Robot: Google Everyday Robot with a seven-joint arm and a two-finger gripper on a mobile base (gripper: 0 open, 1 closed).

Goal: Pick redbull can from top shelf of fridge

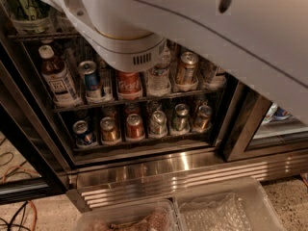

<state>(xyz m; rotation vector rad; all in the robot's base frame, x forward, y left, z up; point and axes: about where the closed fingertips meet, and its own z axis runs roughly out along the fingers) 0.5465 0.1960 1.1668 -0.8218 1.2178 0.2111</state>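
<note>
Because the arm (207, 37) fills the whole upper band of the view, the gripper is out of sight. It lies somewhere past the top-left edge, clenched, but whether it is grasping anything thin cannot be told.

Arm pose: runs from the right edge up and leftward across the front of the fridge (240, 129). Its round joint housing (126, 49), with vent slots on its side, hangs in front of the upper racks and covers the tops of several drinks on the middle rack.

Top shelf (43, 34): only the left end shows, with one clear holder (26, 20) with dark contents. The rest is behind the arm.

Redbull can: cannot be made out; hidden or not distinguishable.

Middle rack, left to right: white-capped bottle (57, 78), blue can (90, 78), red can (129, 83), clear bottle (159, 76), copper can (186, 69).

Lower rack: row of short cans (134, 126).

Ribbed steel base (168, 174) below, and two clear bins (250, 211) on the floor just in front.
</note>
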